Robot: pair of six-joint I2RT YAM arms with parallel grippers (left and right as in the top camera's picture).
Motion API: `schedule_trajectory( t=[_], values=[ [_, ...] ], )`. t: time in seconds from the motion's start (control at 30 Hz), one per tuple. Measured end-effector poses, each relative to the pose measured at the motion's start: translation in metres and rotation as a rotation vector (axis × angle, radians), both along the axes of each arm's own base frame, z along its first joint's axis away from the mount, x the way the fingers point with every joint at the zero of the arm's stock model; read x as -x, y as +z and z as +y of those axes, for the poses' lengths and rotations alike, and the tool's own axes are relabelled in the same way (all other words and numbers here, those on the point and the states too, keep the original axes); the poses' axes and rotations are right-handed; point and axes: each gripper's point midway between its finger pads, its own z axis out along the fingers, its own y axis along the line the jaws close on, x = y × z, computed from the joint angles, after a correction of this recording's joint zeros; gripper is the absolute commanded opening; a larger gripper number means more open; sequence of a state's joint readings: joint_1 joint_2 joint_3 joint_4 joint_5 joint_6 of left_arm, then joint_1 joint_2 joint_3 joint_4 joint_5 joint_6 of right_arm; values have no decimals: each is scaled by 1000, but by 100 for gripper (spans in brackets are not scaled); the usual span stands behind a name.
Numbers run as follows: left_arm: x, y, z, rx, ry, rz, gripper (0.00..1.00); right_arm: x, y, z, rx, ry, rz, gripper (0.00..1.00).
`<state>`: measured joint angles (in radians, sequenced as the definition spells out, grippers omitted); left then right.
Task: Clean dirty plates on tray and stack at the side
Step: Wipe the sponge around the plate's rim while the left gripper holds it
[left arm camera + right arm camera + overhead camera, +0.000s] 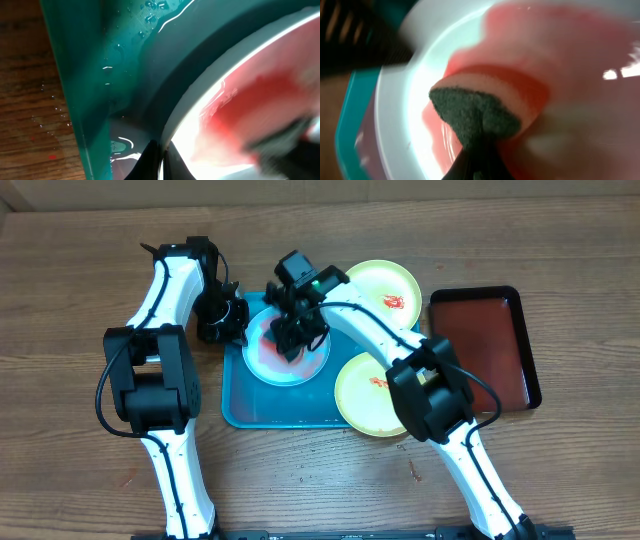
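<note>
The right gripper [295,335] is clenched on a sponge [480,112], dark scouring face up, pressed to the light-blue plate [290,372] so it can scrub the red sauce, which lies spread as a thin pink wash across the plate's floor. The left gripper [228,320], at the plate's 9 o'clock, is pinched shut, apparently on the plate's rim, probably to keep it from sliding under the scrubbing. This plate sits in the tray [270,408], toward its 12 o'clock end; the tray floor beside it is wet with droplets. A yellow-green plate [375,280] lies off the tray at 2 o'clock, another yellow-green plate [355,400] overlaps its 4 o'clock corner; both carry red smears. A dark red-brown tray [485,340] lies at 3 o'clock.
</note>
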<state>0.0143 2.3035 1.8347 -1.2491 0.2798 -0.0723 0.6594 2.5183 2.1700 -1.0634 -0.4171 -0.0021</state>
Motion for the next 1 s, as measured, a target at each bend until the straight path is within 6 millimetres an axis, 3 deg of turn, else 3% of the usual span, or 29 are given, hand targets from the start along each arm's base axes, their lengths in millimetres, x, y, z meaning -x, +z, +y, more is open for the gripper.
schedule_trajectory(
  t=[0.07,0.2,0.3,0.43,0.53,0.63,0.73,0.9,1.0],
  values=[
    [0,0,0,0,0,0,4,19,1,-3,36,41,45,4],
    [-1,0,0,1,0,-4,4,30,6,-12,115,65,66,4],
    [-2,0,-1,4,1,-10,4,14,17,-25,177,8,21,4],
    [-3,0,-1,7,1,-12,4,-32,34,-48,234,-154,-96,4],
    [-3,0,-1,8,1,-12,4,-56,36,-65,263,-261,-141,4],
    [-3,0,-1,8,1,-13,5,-68,34,-76,281,-334,-157,4],
    [-4,0,-1,8,1,-16,4,-71,27,-73,286,-370,-158,4],
    [-4,0,-1,8,1,-17,4,-65,-2,-56,302,-369,-150,4],
    [-4,0,-1,7,1,-18,4,-65,-3,-49,297,-367,-165,4]
  ],
)
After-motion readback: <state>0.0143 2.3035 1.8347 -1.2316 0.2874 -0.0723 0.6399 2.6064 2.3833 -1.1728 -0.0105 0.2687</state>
